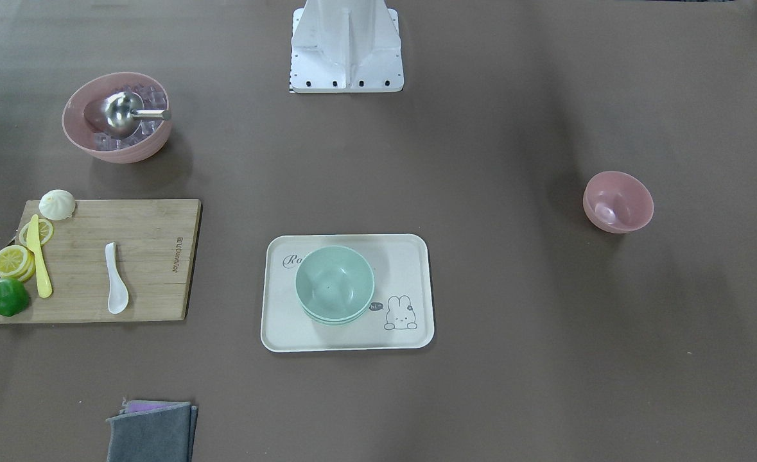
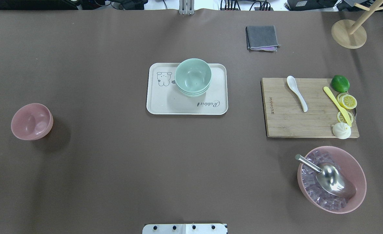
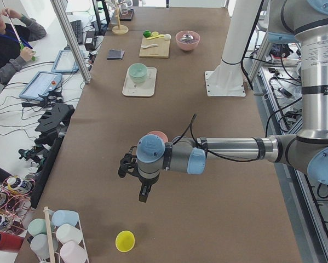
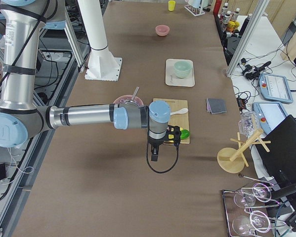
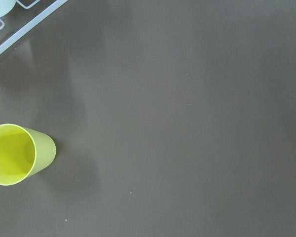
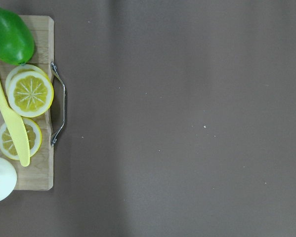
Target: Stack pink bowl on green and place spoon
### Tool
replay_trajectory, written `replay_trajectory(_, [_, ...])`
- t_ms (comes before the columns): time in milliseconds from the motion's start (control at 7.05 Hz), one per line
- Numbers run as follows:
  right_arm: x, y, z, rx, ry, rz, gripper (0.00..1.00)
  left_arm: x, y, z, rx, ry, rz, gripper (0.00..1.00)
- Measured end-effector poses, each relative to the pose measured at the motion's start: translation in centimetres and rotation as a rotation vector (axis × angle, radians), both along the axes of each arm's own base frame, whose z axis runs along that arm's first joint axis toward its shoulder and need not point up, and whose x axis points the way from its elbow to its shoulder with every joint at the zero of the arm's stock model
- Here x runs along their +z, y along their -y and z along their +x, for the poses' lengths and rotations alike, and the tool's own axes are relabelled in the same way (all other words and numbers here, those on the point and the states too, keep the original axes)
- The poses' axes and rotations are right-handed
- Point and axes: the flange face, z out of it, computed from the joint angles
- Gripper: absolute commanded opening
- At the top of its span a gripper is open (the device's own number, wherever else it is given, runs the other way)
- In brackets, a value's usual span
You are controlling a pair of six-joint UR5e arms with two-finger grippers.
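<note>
A small pink bowl (image 1: 617,201) stands alone on the brown table, at the far left in the overhead view (image 2: 31,121). Stacked green bowls (image 1: 334,284) sit on a cream tray (image 1: 410,256) at the table's middle. A white spoon (image 1: 116,280) lies on a wooden cutting board (image 1: 153,256). My left gripper (image 3: 143,194) shows only in the exterior left view, hanging above the table near the pink bowl. My right gripper (image 4: 154,155) shows only in the exterior right view, beside the board's end. I cannot tell whether either is open or shut.
A large pink bowl (image 2: 331,178) holds ice cubes and a metal scoop. The board also carries a lime, lemon slices, a yellow knife (image 2: 337,105) and a bun. A grey cloth (image 2: 262,38), a wooden stand (image 2: 349,32) and a yellow cup (image 5: 17,154) are around.
</note>
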Motion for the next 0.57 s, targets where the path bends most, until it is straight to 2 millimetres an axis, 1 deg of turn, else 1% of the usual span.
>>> replay_trajectory(284, [-0.3,0.2,0.0,0.0,0.002,0.006,1.0,-0.1,0.1,0.0,0.002,0.002,0.028,0.99])
replay_trajectory(426, [-1.0,0.8,-0.1,0.0,0.004,0.023,1.0,-0.5,0.4,0.0,0.003,0.003,0.049,0.99])
replay_trajectory(568, [-2.7,2.3,-0.3,-0.002,0.009,0.059,1.0,-1.8,1.7,0.1,0.006,0.004,0.083,0.99])
